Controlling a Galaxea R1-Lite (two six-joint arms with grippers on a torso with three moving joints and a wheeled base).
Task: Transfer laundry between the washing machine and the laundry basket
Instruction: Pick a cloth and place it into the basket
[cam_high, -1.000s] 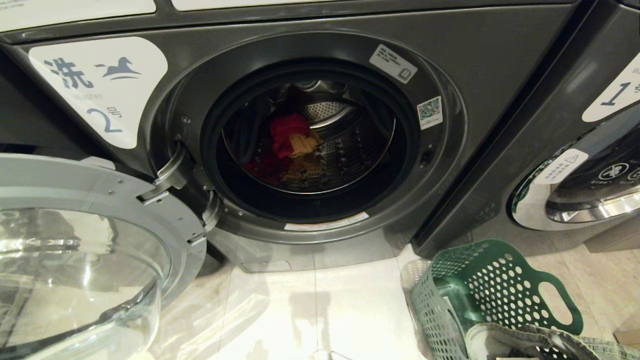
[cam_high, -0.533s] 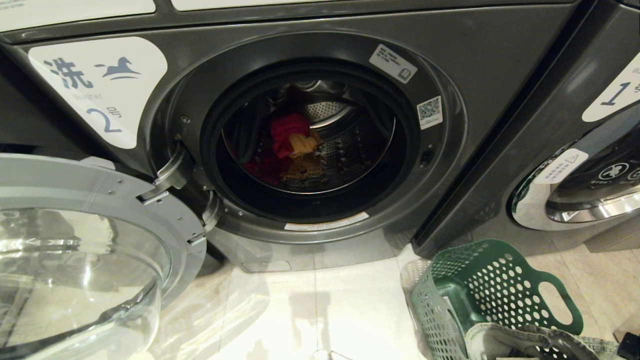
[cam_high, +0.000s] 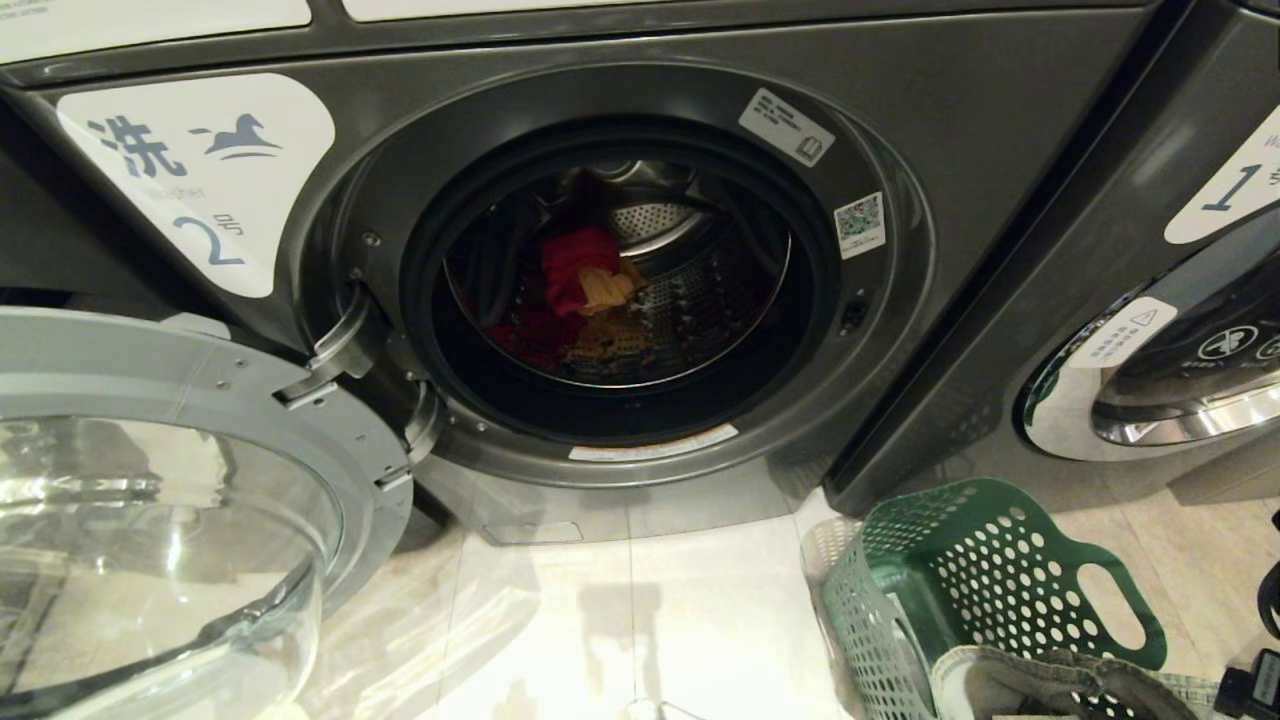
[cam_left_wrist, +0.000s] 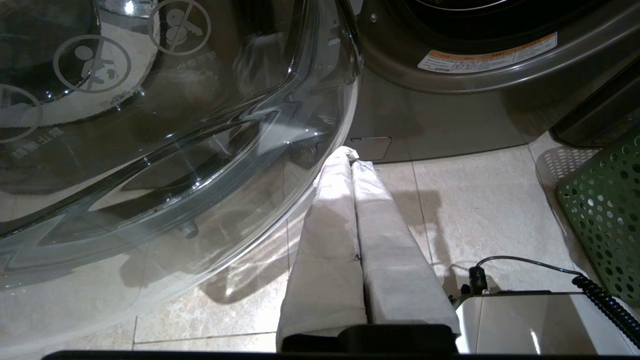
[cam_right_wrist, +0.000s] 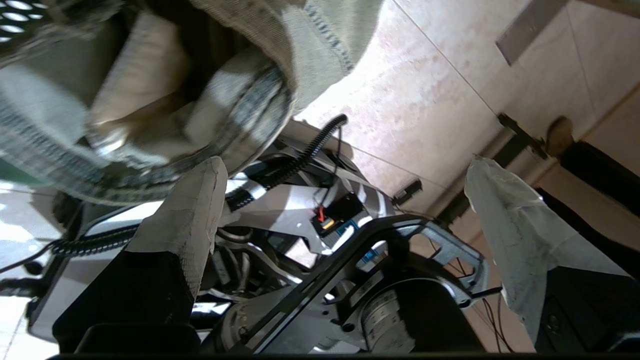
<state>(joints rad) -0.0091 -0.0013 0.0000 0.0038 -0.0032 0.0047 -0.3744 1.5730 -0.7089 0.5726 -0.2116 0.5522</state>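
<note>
head view: the washing machine (cam_high: 620, 300) with the "2" label fills most of the frame, and its glass door (cam_high: 170, 520) is swung wide open at lower left. deep in the drum, near the middle of the frame, sits the laundry (cam_high: 585, 280), a bright red piece with a mustard-yellow one touching its right side. at right edge there's a neighbouring washer marked "1" (cam_high: 1180, 340), door closed. the green laundry basket (cam_high: 985, 590) stands on the pale tiled floor (cam_high: 640, 620) at lower right, and a grey-beige denim-looking garment (cam_high: 1050, 680) hangs over its near rim at the bottom edge. a dark bit of the robot pokes in at the far lower right corner, can't tell which part.

left wrist view: the left gripper (cam_left_wrist: 352, 156) has its two white-covered fingers pressed together with nothing between them. it's low over the floor tiles, tips near the base of the washer, with the open glass door bulging across the upper left of the frame. a slice of the green basket shows at the right edge.

right wrist view: the right gripper (cam_right_wrist: 345, 165) has its fingers spread wide apart, empty. the denim garment fills the upper left of the frame, just beside the left-hand finger (cam_right_wrist: 190, 210). robot body parts and a coiled black cable (cam_right_wrist: 300, 155) sit behind the gap.
</note>
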